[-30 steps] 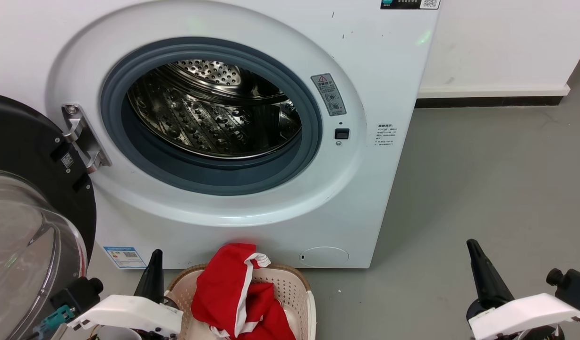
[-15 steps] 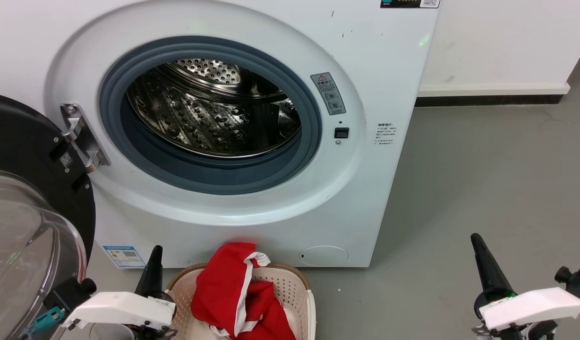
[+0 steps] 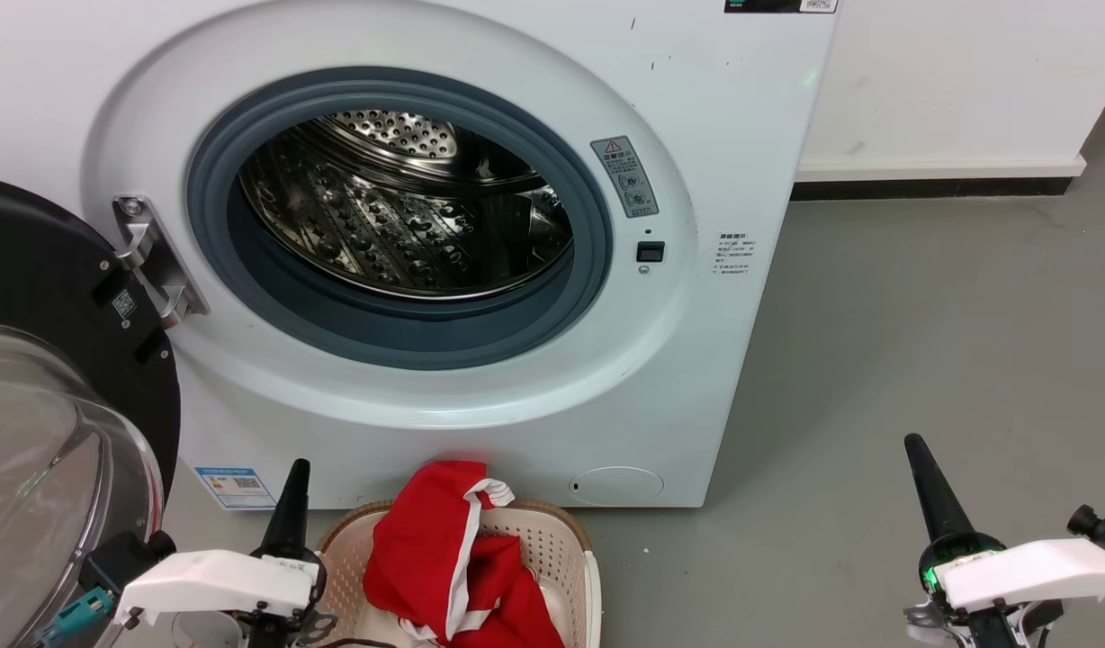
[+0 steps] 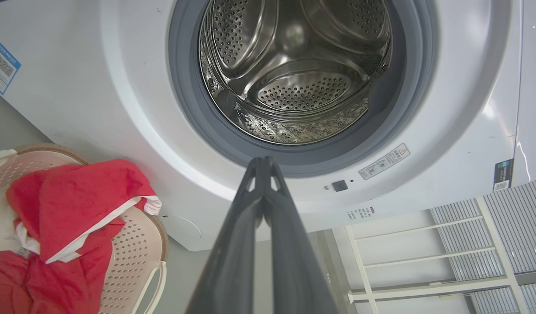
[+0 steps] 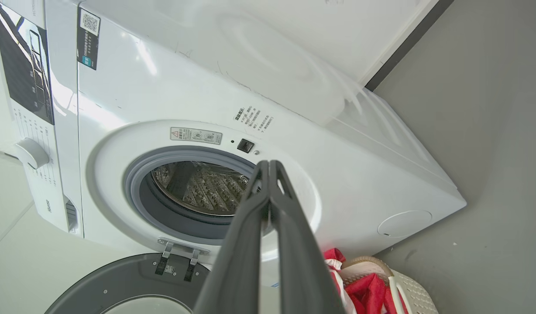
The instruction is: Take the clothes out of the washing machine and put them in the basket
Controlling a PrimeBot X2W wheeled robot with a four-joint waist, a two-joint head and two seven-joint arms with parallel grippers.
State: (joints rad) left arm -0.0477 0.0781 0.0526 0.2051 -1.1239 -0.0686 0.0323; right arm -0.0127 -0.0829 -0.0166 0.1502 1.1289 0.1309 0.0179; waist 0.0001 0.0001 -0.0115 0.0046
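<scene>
The white washing machine [image 3: 732, 135] stands open, and its steel drum [image 3: 399, 207] has nothing in it. Red clothes [image 3: 444, 558] with white stripes lie heaped in the cream basket [image 3: 552, 540] on the floor just before the machine. In the left wrist view the clothes [image 4: 63, 209] spill over the basket [image 4: 137, 257] rim, and the drum [image 4: 294, 74] is bare. My left gripper [image 3: 298, 468] is shut, holding nothing, just left of the basket. My right gripper [image 3: 917, 444] is shut too, far right over the floor. The right wrist view has the clothes [image 5: 364, 292] and basket [image 5: 407, 288] at its bottom.
The black-framed glass door [image 3: 40, 432] hangs open at the left, close to my left arm. Grey floor [image 3: 921, 342] stretches right of the machine to a white wall [image 3: 948, 81] with a dark skirting. A white wire rack [image 4: 447, 253] is in the left wrist view.
Both grippers have drifted slightly: the right one further right and up in the picture, the left arm a little up. The clothes and basket have not moved.
</scene>
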